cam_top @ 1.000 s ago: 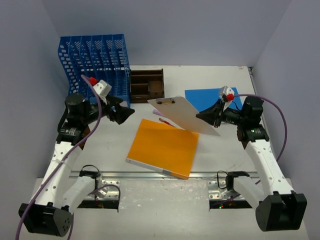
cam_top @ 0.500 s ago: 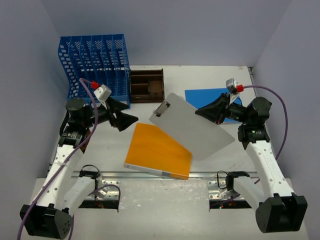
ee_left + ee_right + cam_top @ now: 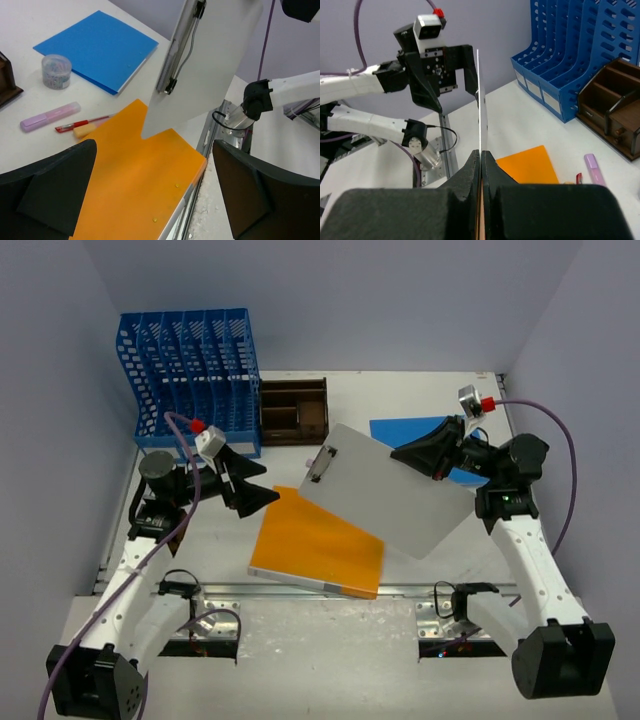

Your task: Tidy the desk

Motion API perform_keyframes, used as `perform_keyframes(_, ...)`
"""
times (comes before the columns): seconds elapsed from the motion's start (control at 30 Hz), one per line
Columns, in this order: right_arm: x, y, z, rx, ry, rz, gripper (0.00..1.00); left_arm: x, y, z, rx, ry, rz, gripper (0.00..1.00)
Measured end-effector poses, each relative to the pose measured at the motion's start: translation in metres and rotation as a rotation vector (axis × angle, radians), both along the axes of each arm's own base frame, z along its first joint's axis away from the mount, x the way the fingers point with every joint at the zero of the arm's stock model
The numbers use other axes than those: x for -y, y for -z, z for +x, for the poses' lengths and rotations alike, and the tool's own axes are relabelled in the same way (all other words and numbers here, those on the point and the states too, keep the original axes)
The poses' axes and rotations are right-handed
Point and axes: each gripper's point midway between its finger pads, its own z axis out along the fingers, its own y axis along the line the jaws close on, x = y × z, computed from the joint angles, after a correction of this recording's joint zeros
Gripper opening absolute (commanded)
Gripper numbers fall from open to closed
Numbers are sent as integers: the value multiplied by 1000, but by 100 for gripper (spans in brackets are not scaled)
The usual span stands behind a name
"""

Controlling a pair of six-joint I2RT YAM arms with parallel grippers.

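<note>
On the off-white desk (image 3: 430,390) lies an orange folder (image 3: 315,545), near the front rail. Above it hangs a pale grey clipboard (image 3: 385,490), tilted, with its metal clip at the upper left. My right gripper (image 3: 412,455) is shut on the clipboard's far right edge. In the right wrist view the board (image 3: 480,115) stands edge-on out of the closed gripper (image 3: 481,152). My left gripper (image 3: 255,490) is open and holds nothing, just left of the orange folder (image 3: 140,185). Its fingers frame the folder in the left wrist view, gripper (image 3: 155,200).
A blue mesh file rack (image 3: 190,365) and a dark brown wooden tray (image 3: 295,410) stand at the back left. A blue folder (image 3: 97,50), a clip jar (image 3: 56,71), a pink highlighter (image 3: 50,116), a red pen (image 3: 82,123) and a yellow eraser (image 3: 84,131) lie mid-desk.
The clipboard has swung from a steep tilt to showing its broad face, raised by the right gripper. The left gripper has drawn back towards the near edge and opened a little wider.
</note>
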Motion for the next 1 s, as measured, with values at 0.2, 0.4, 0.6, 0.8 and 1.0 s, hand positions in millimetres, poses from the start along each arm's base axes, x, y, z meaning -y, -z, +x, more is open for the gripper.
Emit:
perform_keyframes(0.2, 0, -6, 9, -61, 11, 45, 1, 11, 31, -12, -83, 51, -48, 99)
perform_keyframes(0.4, 0, -23, 21, -111, 34, 104, 1, 27, 29, -21, -116, 84, -131, 99)
perform_keyframes(0.6, 1, -41, 31, -162, 48, 165, 1, 46, 13, -31, -133, 119, -219, 99)
perform_keyframes(0.8, 1, -54, 36, -199, 56, 206, 1, 58, 8, -23, -181, 120, -282, 99)
perform_keyframes(1.0, 2, -72, 36, -199, 55, 233, 1, 63, 15, -6, -272, 77, -324, 98)
